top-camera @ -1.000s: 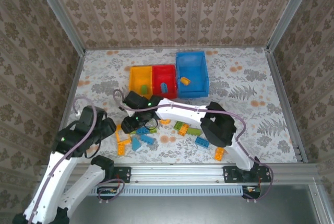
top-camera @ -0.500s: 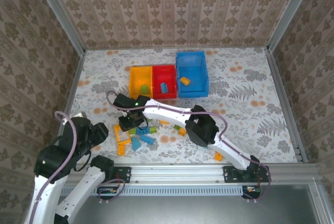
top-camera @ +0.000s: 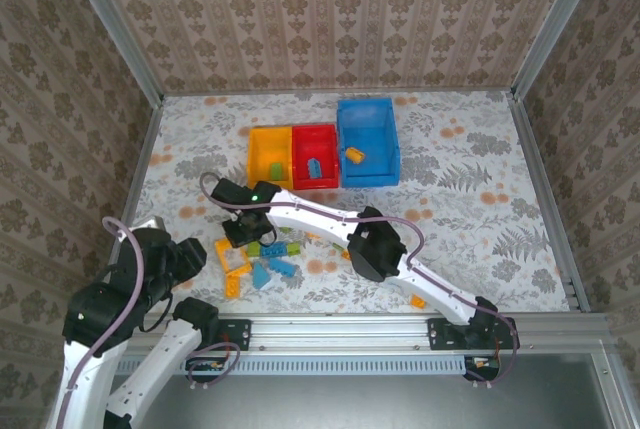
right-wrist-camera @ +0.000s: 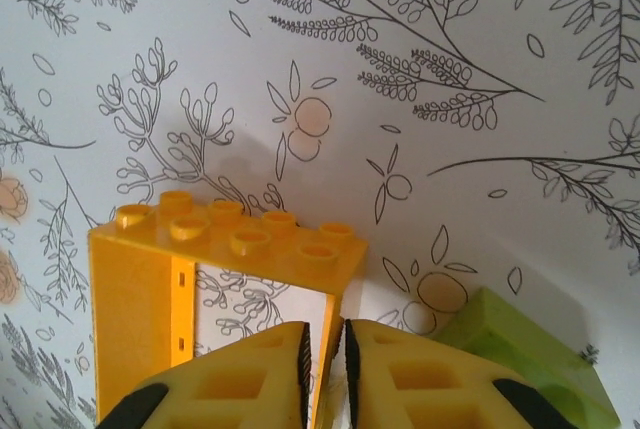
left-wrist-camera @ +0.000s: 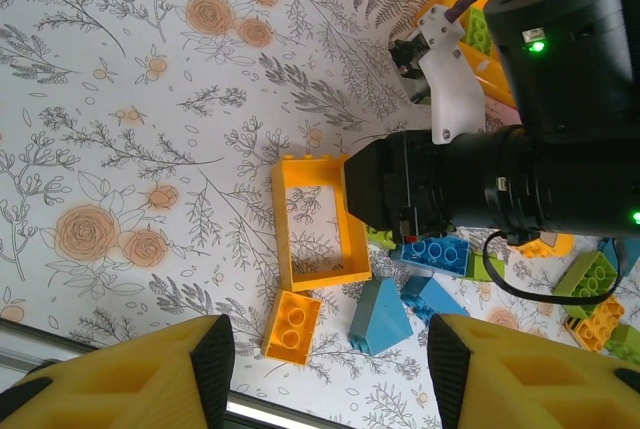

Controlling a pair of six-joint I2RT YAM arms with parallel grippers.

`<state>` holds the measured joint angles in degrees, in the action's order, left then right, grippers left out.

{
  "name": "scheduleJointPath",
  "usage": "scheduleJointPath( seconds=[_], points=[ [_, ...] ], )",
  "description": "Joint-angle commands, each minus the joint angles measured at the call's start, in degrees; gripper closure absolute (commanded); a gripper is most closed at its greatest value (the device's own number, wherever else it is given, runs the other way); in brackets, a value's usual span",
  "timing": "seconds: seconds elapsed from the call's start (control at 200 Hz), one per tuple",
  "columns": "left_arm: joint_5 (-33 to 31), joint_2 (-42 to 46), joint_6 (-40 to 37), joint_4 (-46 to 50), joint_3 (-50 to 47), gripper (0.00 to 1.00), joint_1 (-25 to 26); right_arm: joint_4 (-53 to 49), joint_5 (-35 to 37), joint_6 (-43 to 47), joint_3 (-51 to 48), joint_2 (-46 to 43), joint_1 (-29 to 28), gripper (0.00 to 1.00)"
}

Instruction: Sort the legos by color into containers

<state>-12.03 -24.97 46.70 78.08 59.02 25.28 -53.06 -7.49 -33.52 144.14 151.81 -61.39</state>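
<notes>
Orange frame brick (right-wrist-camera: 140, 289) | I read right fingers (right-wrist-camera: 265, 384) pinching its side wall | left fingers (left-wrist-camera: 130, 379) open, farther off

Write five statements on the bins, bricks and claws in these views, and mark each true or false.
1. The blue bin holds an orange brick. True.
2. The left claw holds a brick. False: it is open, with nothing in it.
3. The right claw pinches a wall of the orange frame. True.
4. The red bin stands between the yellow bin and the blue bin. True.
5. The yellow bin is empty. False: a green brick lies in it.
</notes>
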Motion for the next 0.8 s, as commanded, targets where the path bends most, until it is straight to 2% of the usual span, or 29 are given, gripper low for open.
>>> scheduleJointPath(
  seconds=[0.0, 0.235, 0.385, 0.53, 0.645, 0.715, 0.795],
  points=[
    [-0.4, 0.9, -1.6, 2.4, 1.8, 0.43, -0.4, -4.4, 1.9, -1.5, 5.1, 2.5, -0.3, 0.85],
    [-0.2, 0.3, -3.1, 1.9, 2.5, 0.43, -0.4, -8.0, 6.0, -2.2, 15.9, 3.2, 0.8, 0.98],
    [2.5, -1.5, -5.3, -2.4, 1.9, 0.43, -0.4, -14.6, 10.9, -0.5, 25.9, 2.5, 3.6, 1.00],
    [12.1, -7.9, -9.5, -14.9, 1.5, 0.43, -0.4, -24.6, 16.5, 2.5, 38.0, 2.0, 8.7, 1.00],
    [19.1, -16.1, -10.2, -27.2, 2.3, 0.44, 0.0, -28.9, 20.3, 5.8, 38.1, -2.4, 14.3, 1.00],
    [20.3, -21.6, -10.4, -33.8, 3.8, 0.44, 0.5, -31.0, 21.9, 7.6, 38.3, -4.1, 18.1, 1.00],
    [19.7, -28.4, -11.4, -39.9, 6.5, 0.43, 4.8, -33.0, 22.3, 8.9, 38.3, -5.2, 23.2, 1.00]
  ],
)
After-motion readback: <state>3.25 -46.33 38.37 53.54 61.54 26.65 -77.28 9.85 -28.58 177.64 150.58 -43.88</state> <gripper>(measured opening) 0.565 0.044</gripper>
